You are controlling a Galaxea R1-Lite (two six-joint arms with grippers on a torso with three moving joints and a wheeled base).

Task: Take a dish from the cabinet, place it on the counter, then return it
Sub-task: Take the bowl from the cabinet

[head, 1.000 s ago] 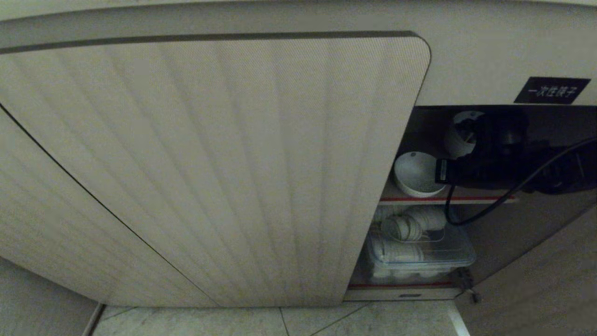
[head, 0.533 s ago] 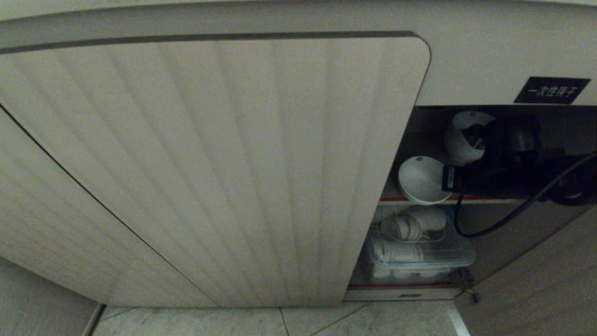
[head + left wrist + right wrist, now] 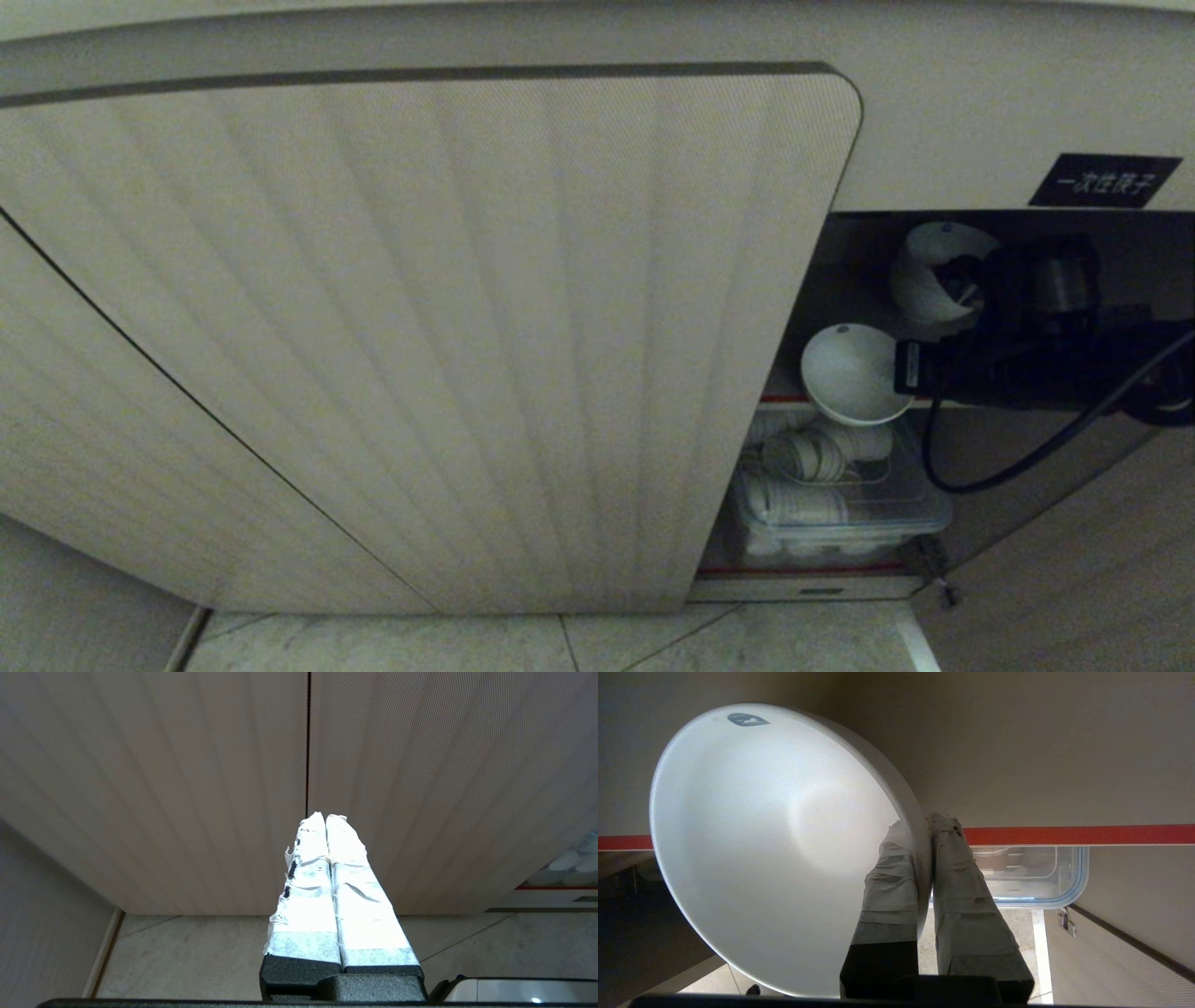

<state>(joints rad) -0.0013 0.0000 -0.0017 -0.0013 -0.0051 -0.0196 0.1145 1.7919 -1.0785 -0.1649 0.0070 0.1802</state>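
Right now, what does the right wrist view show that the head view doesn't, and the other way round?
Only the right wrist view shows the right gripper pinching the dish's rim, one finger inside, one outside. Only the head view shows the ribbed cabinet door, the black label and a second bowl further in. Both show the dish, the red-edged shelf and the clear container below.

Clear plastic box (image 3: 845, 509): on the lowest level, low in the opening — holds white bowls (image 3: 805, 455) lying on their sides.
Floor (image 3: 653, 644): pale stone tiles with thin joints.
Small metal hinge: sits by the door's lower corner.
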